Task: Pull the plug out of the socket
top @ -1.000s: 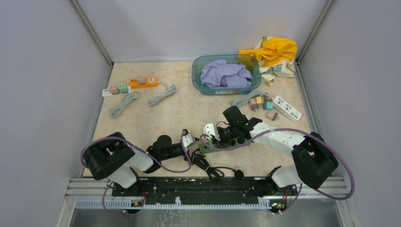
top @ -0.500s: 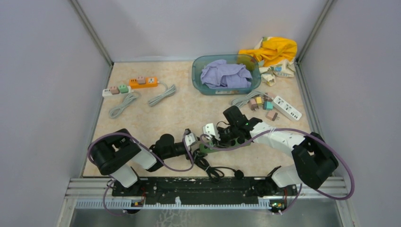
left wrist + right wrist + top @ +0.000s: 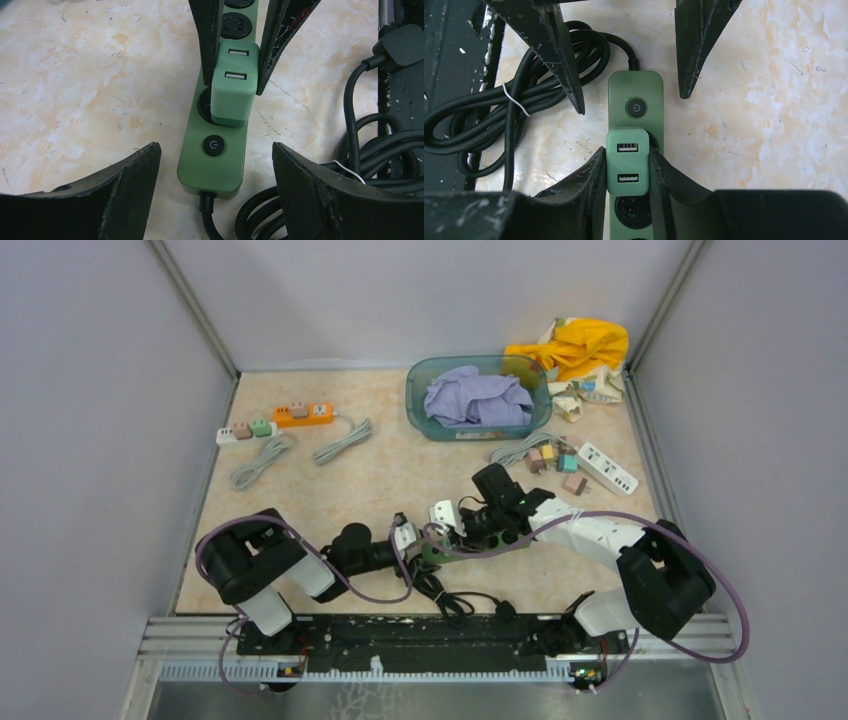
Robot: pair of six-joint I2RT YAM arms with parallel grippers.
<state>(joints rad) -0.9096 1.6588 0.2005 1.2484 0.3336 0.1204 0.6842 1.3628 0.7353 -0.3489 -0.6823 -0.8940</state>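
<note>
A dark green power strip (image 3: 212,150) lies on the marble table near the front edge; it also shows in the right wrist view (image 3: 636,90) and the top view (image 3: 437,552). A light green USB plug (image 3: 626,162) sits in its socket next to the power button; it also shows in the left wrist view (image 3: 231,82). My right gripper (image 3: 626,172) is shut on the plug, one finger on each side. My left gripper (image 3: 215,165) is open, its fingers straddling the button end of the strip without touching it.
The strip's black coiled cord (image 3: 499,115) lies by the black base rail. Farther back are an orange and white power strip (image 3: 278,420), a teal basin with purple cloth (image 3: 478,398), a white strip with coloured plugs (image 3: 590,465) and yellow cloth (image 3: 575,345).
My left arm has shifted right, bringing its open gripper closer to the button end of the strip. My right gripper has stayed shut on the plug.
</note>
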